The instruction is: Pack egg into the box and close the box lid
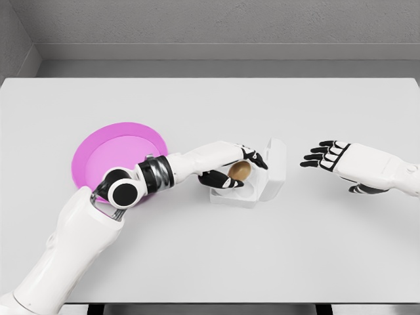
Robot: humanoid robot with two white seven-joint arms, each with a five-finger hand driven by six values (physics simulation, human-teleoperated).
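Observation:
A brown egg [239, 171] sits between the fingers of my left hand [237, 169], which is curled around it directly over the small white box [244, 195]. The box's lid [276, 165] stands upright at its right side, open. I cannot tell whether the egg touches the box floor. My right hand [326, 156] hovers to the right of the lid with its fingers spread, holding nothing, a short gap away from the box.
A round magenta plate [108, 155] lies on the white table [210, 111] to the left of the box, partly covered by my left forearm. A grey wall runs behind the table's far edge.

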